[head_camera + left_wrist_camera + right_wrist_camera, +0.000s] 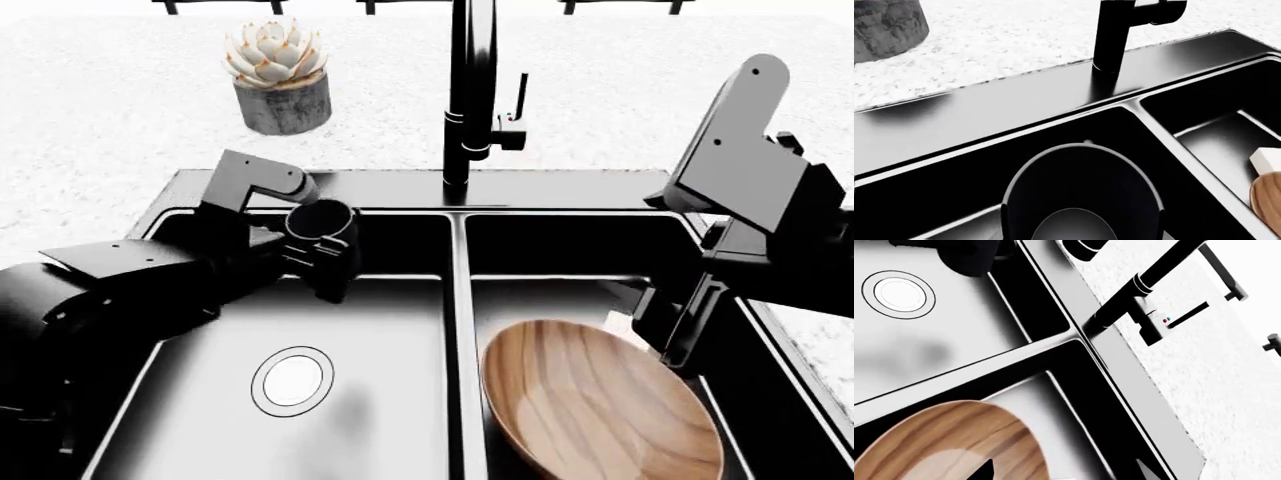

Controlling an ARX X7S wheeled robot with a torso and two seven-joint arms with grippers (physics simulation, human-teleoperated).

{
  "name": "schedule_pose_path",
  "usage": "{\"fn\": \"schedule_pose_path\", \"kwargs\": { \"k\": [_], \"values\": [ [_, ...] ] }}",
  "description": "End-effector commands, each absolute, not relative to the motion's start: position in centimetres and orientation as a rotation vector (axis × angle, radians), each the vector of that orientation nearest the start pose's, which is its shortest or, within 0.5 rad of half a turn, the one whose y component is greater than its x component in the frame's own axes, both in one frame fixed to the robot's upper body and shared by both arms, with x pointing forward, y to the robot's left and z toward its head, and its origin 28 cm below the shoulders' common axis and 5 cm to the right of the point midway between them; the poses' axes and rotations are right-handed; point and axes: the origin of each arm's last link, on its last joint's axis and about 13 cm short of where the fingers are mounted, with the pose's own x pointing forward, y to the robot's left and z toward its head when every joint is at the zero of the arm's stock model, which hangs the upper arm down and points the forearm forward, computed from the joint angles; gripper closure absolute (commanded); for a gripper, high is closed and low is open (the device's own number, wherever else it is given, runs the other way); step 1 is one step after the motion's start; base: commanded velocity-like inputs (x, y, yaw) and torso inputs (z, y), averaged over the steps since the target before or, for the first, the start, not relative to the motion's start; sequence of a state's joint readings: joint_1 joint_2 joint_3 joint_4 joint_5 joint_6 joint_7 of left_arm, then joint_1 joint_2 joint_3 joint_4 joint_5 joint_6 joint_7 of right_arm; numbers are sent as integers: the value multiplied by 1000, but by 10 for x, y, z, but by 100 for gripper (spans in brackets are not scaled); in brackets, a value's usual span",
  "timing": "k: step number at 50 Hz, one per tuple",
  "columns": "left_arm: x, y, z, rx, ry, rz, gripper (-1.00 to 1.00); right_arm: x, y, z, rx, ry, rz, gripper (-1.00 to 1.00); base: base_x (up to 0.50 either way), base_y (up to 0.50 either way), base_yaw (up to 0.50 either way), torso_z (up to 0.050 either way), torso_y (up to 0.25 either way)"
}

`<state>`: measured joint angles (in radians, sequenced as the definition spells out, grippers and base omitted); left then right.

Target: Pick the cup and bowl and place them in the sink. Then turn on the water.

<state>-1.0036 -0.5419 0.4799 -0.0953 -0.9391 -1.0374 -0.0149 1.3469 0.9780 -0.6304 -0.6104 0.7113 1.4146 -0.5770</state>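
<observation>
The left gripper (324, 262) holds the cup (323, 222) over the back of the sink's (320, 198) left basin, fingers closed around its black wall. The cup sits roughly upright with its mouth up and tipped a little toward the robot, so its long axis runs close to vertical; I cannot make out which way the handle faces.

The bowl (587, 405) already lies in the right basin, leaning with its rim toward the divider and its hollow facing up and forward. The right gripper (671, 330) hangs just beside the bowl's far edge. Its jaws look parted with nothing between them, though the view is too dark to be sure.

What worries me is the drop: the cup hangs well above the basin floor, and if let go from here it would likely tip over and roll toward the drain (292, 380). Lowering it first would be safer. The left arm is also close to the back wall, so a careless lift could clip the faucet (470, 90). Its small side lever (521, 98) is still to be reached, and the right arm stands nearer to it.
</observation>
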Motion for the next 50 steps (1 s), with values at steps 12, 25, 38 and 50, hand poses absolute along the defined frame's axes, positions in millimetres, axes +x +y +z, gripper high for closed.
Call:
{"fn": "schedule_pose_path", "kwargs": {
  "k": [12, 25, 38, 50],
  "values": [
    [332, 230, 162, 68, 531, -537, 100, 231, -204, 323, -781, 384, 622, -100, 0, 0, 0, 1, 0],
    [322, 225, 142, 70, 571, -564, 100, 230, -204, 322, -781, 392, 623, -100, 0, 0, 0, 0, 1],
    [316, 222, 129, 74, 602, -577, 100, 228, -205, 321, -781, 397, 622, -100, 0, 0, 0, 0, 0],
    [310, 221, 120, 89, 629, -586, 100, 228, -206, 321, -778, 399, 622, -100, 0, 0, 0, 0, 1]
  ]
}}
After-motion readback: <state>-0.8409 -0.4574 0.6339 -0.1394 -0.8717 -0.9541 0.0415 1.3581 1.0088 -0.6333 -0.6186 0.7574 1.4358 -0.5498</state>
